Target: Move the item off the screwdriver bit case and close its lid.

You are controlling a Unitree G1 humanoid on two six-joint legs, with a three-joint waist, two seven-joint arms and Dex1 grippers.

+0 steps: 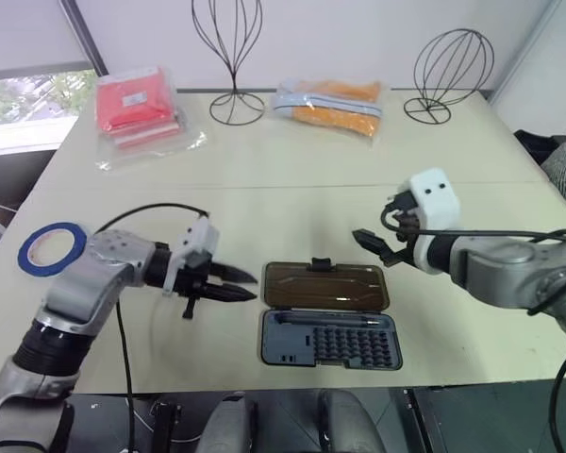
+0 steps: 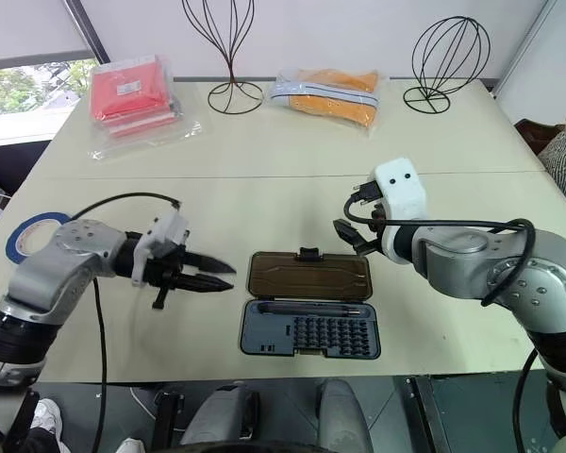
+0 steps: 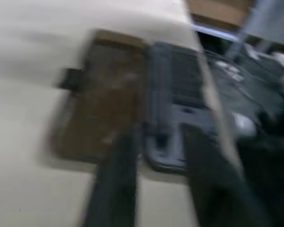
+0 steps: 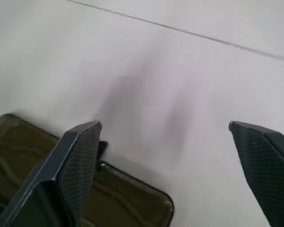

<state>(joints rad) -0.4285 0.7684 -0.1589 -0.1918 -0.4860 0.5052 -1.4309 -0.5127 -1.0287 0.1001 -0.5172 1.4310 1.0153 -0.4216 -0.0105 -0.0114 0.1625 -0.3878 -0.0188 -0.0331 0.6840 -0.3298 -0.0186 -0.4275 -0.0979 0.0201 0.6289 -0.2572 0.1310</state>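
Note:
The screwdriver bit case lies open near the table's front edge. Its brown see-through lid point(image 1: 323, 285) is folded flat on the far side, and its grey base point(image 1: 332, 342) holds a driver and rows of bits. Nothing rests on either half. My left gripper point(image 1: 251, 286) hovers just left of the case, fingers pointing at it and only partly open, holding nothing. The left wrist view looks past those fingers point(image 3: 116, 179) at the lid point(image 3: 99, 109). My right gripper point(image 1: 372, 246) hangs wide open above the lid's far right corner point(image 4: 132, 198). A blue tape roll point(image 1: 50, 247) lies at the table's left edge.
A red packet point(image 1: 137, 106) and an orange packet point(image 1: 332, 99) lie at the back of the table. Two black wire stands point(image 1: 230, 57) point(image 1: 450, 68) rise beside them. The case's base sits close to the table's front edge point(image 1: 358, 385).

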